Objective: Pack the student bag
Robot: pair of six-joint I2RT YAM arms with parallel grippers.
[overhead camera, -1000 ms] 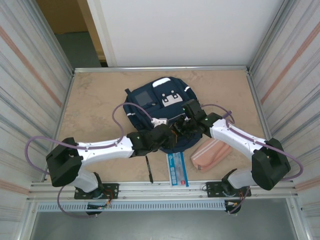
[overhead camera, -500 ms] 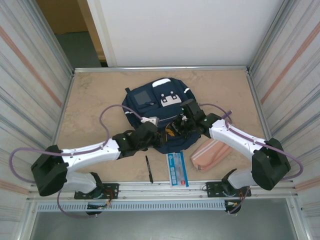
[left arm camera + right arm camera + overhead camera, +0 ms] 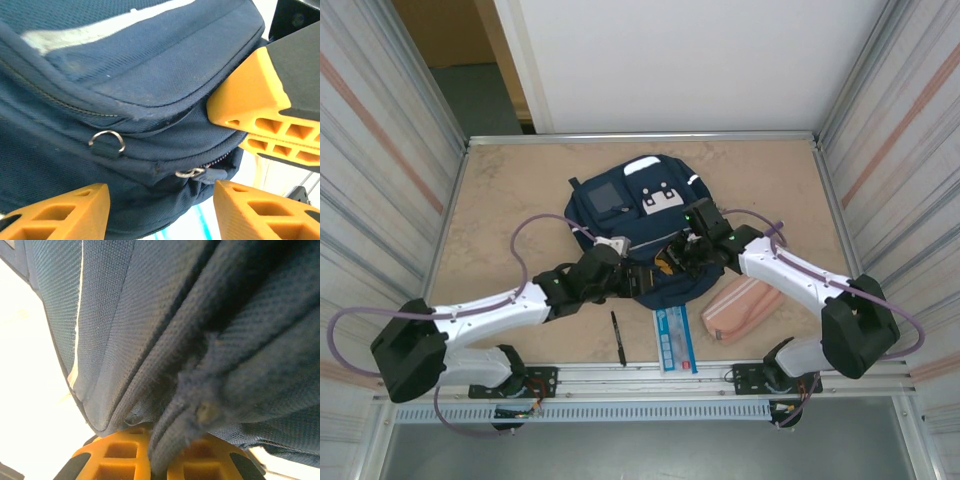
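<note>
**Counter** (image 3: 500,200): tan surface, walled on three sides.

**Student bag** (image 3: 640,200): lies flat at the centre of the overhead frame with its front patches facing up. Its near edge is under both wrists.

**Right arm** (image 3: 790,275): comes in from the lower right to the bag's near right edge. In the right wrist view its jaws are pressed together on a bunched fold of the navy fabric (image 3: 150,365), pinching and lifting it.

**Left arm** (image 3: 490,305): comes in from the lower left to the bag's near left edge. In the left wrist view its jaws stand spread. One orange finger (image 3: 65,212) sits at the lower left of that frame and the other at the lower right, with nothing gripped between them.

**Loose items**, bottom centre of the overhead frame:
- A pink pouch (image 3: 740,308), touching or just beside the bag's near right edge.
- A blue-backed ruler pack (image 3: 673,338).
- A black pen (image 3: 618,338).

**Fittings**: a metal zipper pull (image 3: 192,173) lies between the spread jaws, and a small ring (image 3: 106,141) sits up and to its left.

**Assessment**: the step in hand appears to be opening the zipper so the loose items can go in.
- The left jaws should close on the metal pull itself, not on the cloth around it.
- They should then draw along the line of the teeth, while the right-hand pinch holds the seam taut.
- Catching fabric, or taking the ring by mistake, would likely jam the zipper or drag the whole bag.
</note>
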